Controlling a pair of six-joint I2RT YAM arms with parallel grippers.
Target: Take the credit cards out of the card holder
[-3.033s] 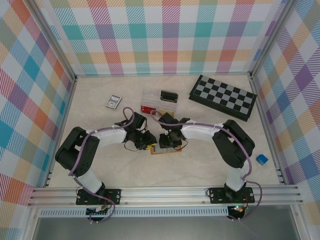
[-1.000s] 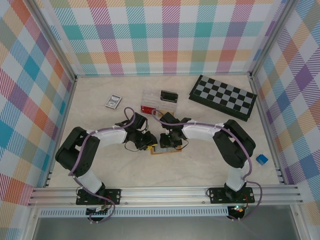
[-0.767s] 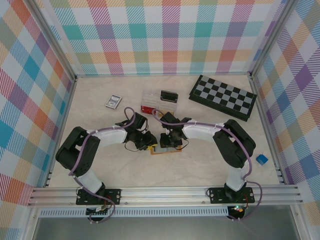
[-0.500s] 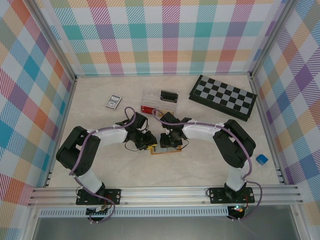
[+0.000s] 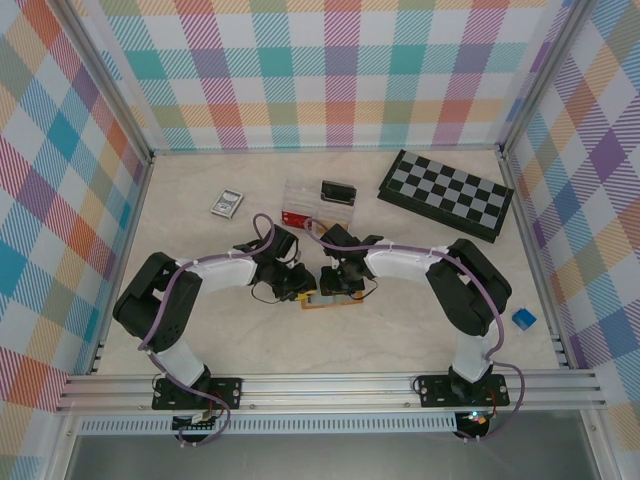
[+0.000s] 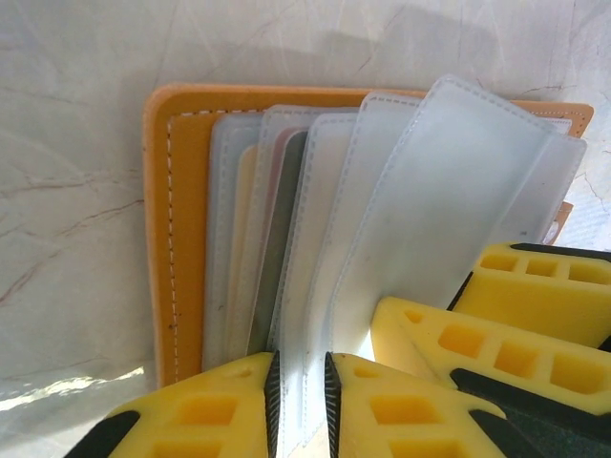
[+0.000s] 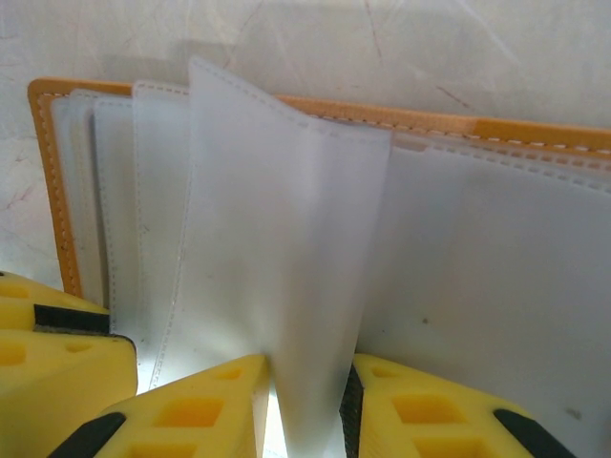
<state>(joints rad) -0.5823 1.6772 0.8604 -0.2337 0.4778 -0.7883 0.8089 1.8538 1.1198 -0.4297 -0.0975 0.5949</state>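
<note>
There's the orange-tan folding card holder point(image 5: 328, 302), open mid-table, long axis left-right, mostly hidden beneath both grippers. The left gripper point(image 6: 301, 401) is part open around a frosted plastic sleeve point(image 6: 325, 210), and the right gripper point(image 7: 305, 401) clamps a second sleeve point(image 7: 277, 239). The cards point(image 6: 274, 248) are hard to make out.

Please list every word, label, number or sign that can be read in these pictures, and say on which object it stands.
No text is legible anywhere.
The small card: some print, too small to read.
The red pack in the clear box: too small to read.
The card holder and its sleeves: blank.
</note>
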